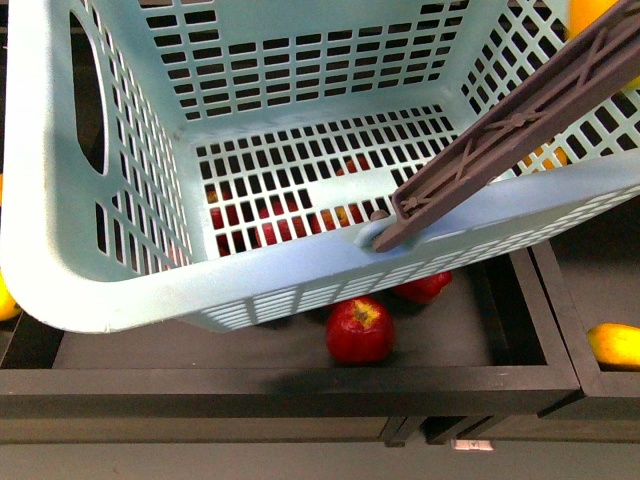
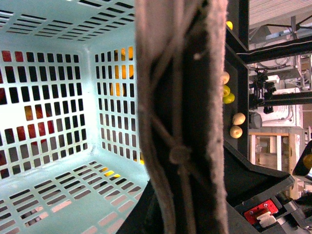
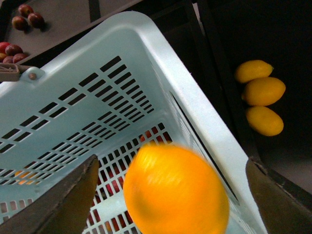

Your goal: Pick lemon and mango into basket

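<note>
A round orange-yellow fruit (image 3: 175,192), too blurred to call lemon or mango, sits over the open mouth of the aqua basket (image 3: 195,102), between the fingers (image 3: 58,204) of the right gripper (image 3: 171,162). The fingers are spread wide, with clear gaps to the fruit on both sides, so it looks released rather than held. Three yellow fruits (image 3: 264,91), lemon-shaped, lie touching in a black tray (image 3: 292,151) just beside the basket, and red apples (image 1: 358,328) show beneath its slotted floor. Such fruit is probably firm, smooth-skinned and inclined to roll, so it is best taken across its widest middle with moderate squeeze. The brown handle (image 2: 180,122) fills the left wrist view; the left gripper's fingers are not visible, so I cannot tell whether it grips anything.
</note>
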Action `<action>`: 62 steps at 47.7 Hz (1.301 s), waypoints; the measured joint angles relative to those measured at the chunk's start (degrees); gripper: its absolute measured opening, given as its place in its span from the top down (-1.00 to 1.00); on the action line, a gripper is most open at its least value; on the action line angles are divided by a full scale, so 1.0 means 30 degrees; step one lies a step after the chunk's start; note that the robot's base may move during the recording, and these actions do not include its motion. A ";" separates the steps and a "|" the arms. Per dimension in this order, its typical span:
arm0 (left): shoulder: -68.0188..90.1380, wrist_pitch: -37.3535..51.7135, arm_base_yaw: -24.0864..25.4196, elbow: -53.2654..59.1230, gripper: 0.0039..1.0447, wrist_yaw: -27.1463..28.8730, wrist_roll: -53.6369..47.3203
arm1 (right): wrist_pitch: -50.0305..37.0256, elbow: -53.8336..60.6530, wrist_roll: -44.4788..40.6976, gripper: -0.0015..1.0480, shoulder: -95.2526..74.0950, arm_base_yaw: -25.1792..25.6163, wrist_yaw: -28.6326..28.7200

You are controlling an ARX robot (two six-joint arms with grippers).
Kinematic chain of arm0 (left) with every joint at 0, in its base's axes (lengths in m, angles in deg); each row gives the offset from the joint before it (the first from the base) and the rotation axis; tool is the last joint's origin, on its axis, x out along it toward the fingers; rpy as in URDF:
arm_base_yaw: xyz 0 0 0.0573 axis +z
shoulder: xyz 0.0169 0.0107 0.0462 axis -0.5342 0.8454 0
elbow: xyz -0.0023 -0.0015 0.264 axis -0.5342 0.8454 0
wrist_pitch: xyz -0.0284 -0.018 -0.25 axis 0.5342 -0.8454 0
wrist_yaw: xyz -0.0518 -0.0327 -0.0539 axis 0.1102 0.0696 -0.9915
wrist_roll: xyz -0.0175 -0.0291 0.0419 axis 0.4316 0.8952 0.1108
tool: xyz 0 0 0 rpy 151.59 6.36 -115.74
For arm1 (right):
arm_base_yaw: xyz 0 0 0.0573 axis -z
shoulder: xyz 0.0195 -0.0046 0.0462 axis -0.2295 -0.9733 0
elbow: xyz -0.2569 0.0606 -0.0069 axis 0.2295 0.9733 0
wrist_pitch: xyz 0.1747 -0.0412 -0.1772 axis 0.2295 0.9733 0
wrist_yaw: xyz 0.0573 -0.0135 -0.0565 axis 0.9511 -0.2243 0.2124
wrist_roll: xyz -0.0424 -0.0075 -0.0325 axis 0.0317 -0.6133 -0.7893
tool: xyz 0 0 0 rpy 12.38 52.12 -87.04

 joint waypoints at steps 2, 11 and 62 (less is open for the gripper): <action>0.0000 0.0000 0.0000 0.0000 0.91 0.0022 0.0007 | 0.0000 0.0007 0.0029 -0.85 0.0080 0.0073 0.0007; 0.0007 -0.0015 0.0000 0.0015 0.91 -0.0015 -0.0044 | 0.0000 0.0087 0.0015 -0.83 0.0780 0.0663 -0.0444; 0.0007 -0.0015 0.0015 0.0015 0.91 0.0029 0.0000 | -1.3260 1.5606 -0.8451 0.75 1.1278 0.3577 0.0612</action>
